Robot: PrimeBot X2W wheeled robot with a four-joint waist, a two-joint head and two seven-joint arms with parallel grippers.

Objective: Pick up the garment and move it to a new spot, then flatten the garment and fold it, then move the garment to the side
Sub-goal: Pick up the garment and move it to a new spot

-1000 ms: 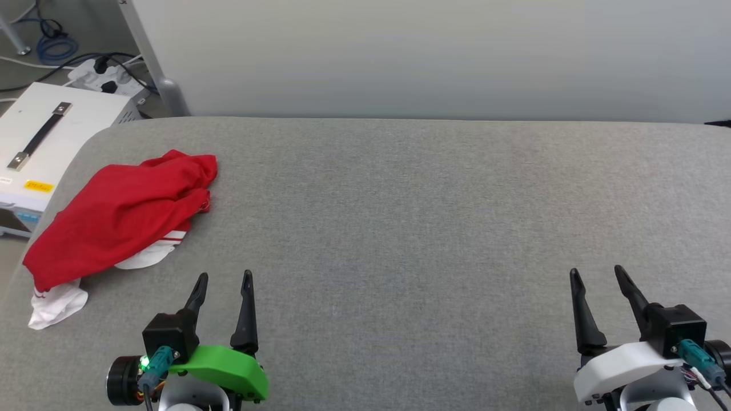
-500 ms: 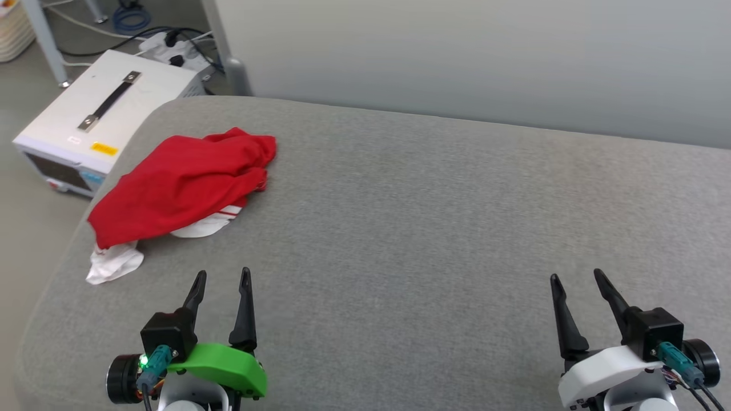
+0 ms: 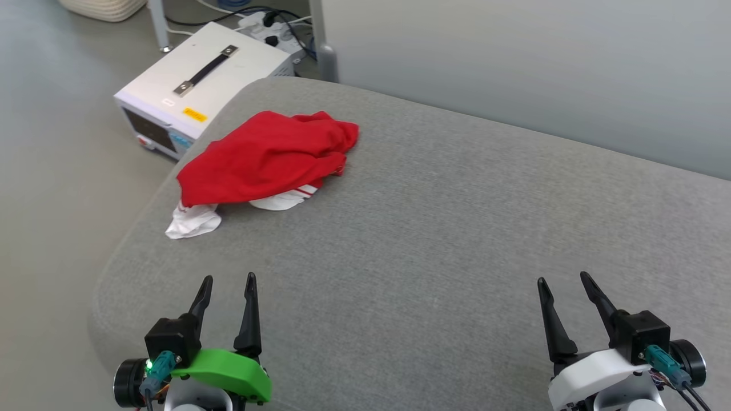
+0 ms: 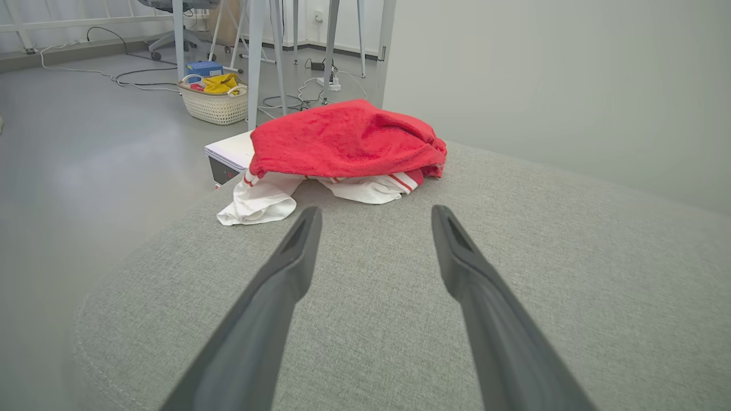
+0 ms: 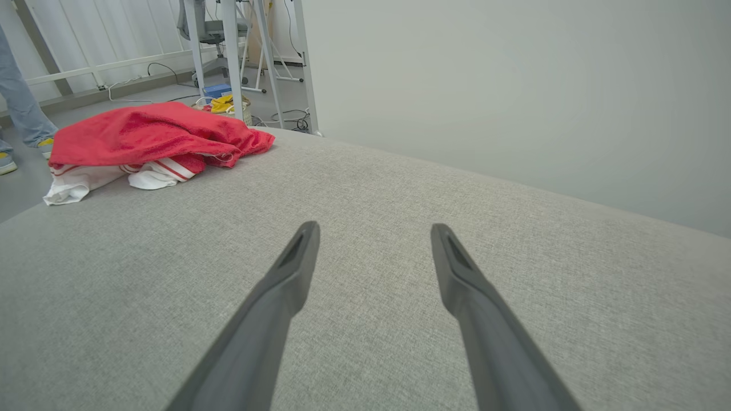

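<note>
Right wrist view — leg (image 5: 18, 85) beyond garment (image 5: 143, 132)

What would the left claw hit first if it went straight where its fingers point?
Probably the garment, its white sleeve edge first; the left gripper is open and aimed at it, though depth is uncertain.

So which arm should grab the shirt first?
Left. The crumpled garment lies ahead of the open left gripper, roughly centred in its wrist view; the right gripper, also open, sits far across.

One garment (image 3: 268, 160), one white box (image 3: 200, 91), one basket (image 4: 216, 105), two end effectors (left end effector (image 3: 228, 277), right end effector (image 3: 562, 277)).
</note>
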